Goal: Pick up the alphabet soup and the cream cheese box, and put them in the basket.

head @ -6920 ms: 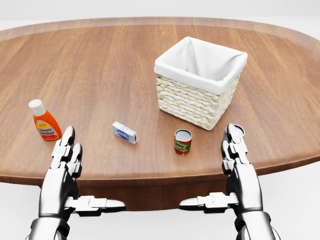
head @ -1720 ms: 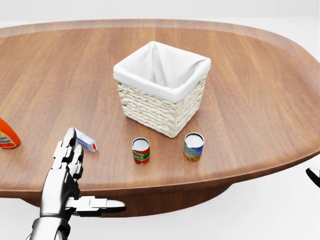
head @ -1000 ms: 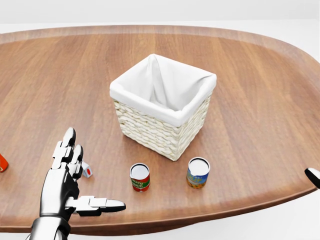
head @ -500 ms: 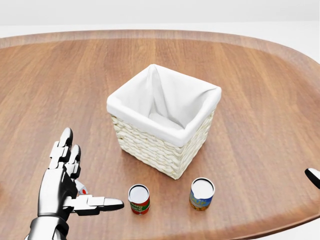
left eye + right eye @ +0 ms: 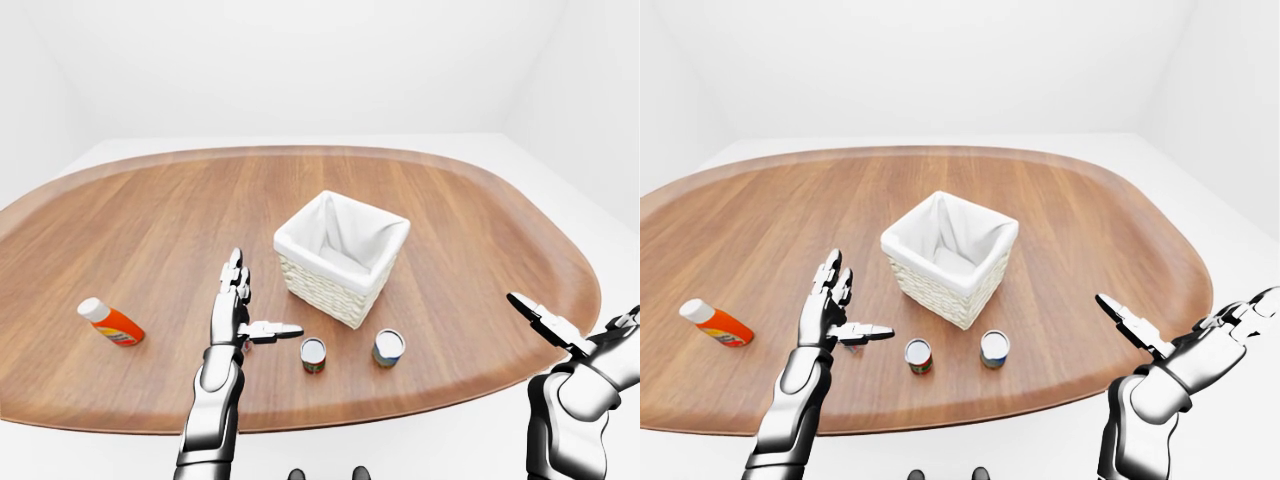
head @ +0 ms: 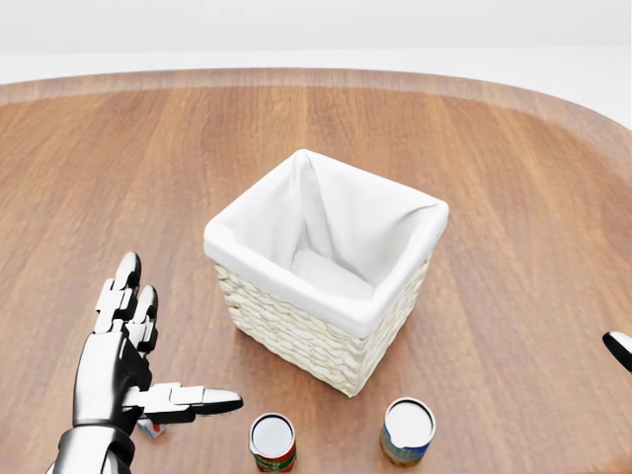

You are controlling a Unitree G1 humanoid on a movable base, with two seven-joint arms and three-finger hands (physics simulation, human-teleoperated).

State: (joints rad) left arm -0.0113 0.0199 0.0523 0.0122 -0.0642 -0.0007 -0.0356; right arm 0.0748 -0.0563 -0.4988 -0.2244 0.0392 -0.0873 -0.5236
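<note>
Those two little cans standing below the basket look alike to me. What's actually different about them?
The red-labelled can has a red and green label, while the blue-labelled can has a blue and yellow one. In the head view the red one stands to the left, nearer the robot's left hand; the blue one stands to the right, below the basket corner. Both are upright, apart from each other, with pale lids, and look about the same size.

Cream woven basket (image 6: 296, 331) w/ white liner; red-green can (image 6: 273, 441); orange bottle (image 5: 113, 323).
</note>
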